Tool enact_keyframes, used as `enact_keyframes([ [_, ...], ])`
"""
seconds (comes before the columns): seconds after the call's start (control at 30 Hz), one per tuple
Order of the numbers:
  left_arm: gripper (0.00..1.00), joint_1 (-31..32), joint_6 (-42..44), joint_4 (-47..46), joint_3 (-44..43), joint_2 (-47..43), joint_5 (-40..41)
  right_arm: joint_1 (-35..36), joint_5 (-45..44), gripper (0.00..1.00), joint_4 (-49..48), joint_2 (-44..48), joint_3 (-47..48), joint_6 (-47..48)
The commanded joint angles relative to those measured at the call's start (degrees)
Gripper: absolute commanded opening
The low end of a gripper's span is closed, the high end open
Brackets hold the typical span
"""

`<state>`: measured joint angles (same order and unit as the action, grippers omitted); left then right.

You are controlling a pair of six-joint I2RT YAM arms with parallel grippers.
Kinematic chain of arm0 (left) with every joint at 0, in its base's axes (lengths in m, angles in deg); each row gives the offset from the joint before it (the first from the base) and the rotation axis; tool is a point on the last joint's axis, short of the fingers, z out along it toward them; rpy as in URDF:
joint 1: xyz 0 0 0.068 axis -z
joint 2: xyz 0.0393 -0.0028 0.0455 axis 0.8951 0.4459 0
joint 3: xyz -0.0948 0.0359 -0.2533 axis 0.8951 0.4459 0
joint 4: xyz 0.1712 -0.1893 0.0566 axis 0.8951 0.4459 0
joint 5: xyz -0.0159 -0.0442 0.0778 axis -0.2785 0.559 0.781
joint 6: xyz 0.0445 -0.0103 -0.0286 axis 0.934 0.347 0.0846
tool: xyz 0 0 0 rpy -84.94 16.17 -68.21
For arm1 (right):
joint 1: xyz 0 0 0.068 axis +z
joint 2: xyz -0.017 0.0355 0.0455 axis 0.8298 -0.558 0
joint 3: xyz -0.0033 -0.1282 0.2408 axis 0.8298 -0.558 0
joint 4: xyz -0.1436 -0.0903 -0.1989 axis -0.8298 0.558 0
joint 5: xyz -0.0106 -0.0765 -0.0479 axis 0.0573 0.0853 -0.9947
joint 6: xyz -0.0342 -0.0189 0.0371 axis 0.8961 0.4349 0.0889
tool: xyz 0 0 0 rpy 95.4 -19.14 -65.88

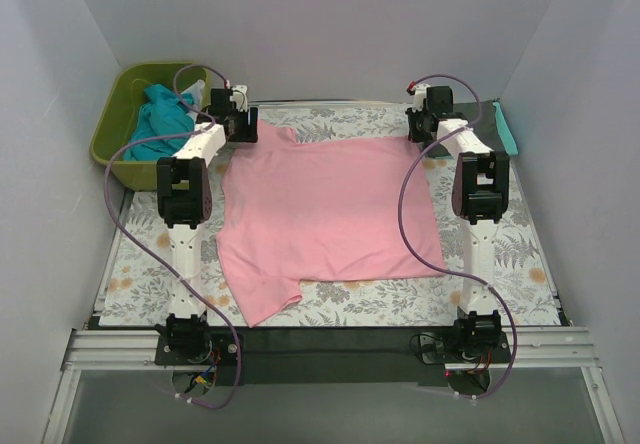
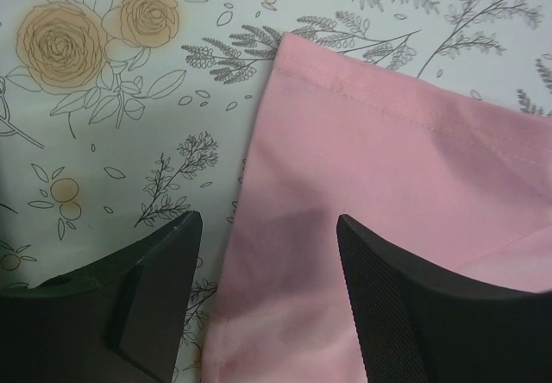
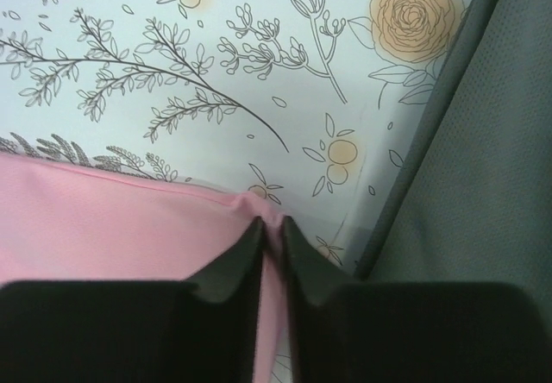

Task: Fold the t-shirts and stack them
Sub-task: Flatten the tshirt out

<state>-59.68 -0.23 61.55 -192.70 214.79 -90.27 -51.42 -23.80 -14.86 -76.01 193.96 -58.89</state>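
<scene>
A pink t-shirt (image 1: pixel 325 214) lies spread flat on the floral cloth in the middle of the table. My left gripper (image 1: pixel 243 119) is open at the shirt's far left corner; in the left wrist view its fingers (image 2: pixel 164 271) straddle the pink shirt's edge (image 2: pixel 362 141) without closing. My right gripper (image 1: pixel 420 124) is at the far right corner, shut on a pinch of the pink shirt's hem (image 3: pixel 129 228), with fabric between its fingertips (image 3: pixel 250 245). Teal shirts (image 1: pixel 160 119) lie crumpled in the tub.
An olive-green tub (image 1: pixel 115 149) stands at the far left beyond the table cloth (image 1: pixel 500 264). A teal strip (image 1: pixel 505 129) lies at the far right edge. A dark grey surface (image 3: pixel 483 159) borders the cloth beside my right gripper. White walls enclose the table.
</scene>
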Motion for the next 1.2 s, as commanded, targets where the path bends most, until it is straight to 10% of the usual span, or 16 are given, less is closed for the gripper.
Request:
enact_keyframes([
  [0.0, 0.6, -0.58, -0.42, -1.36, -2.66, -0.1, 3.39, -0.18, 1.56, 0.13, -0.75, -1.36, 1.65, -1.11],
  [0.13, 0.59, -1.11, -1.3, -2.42, -3.27, 1.04, 3.22, -0.18, 2.17, 0.01, -0.75, -0.74, 1.47, -0.58],
  [0.9, 0.39, -0.67, 0.46, -1.98, -1.78, 3.59, -1.0, -0.18, 3.58, 0.01, -0.67, 1.63, 0.42, 2.41],
  [1.17, 0.09, -0.5, 0.55, -2.07, -4.76, 4.3, -1.61, -0.45, 4.55, 0.01, -0.67, 3.12, 0.42, 3.2],
])
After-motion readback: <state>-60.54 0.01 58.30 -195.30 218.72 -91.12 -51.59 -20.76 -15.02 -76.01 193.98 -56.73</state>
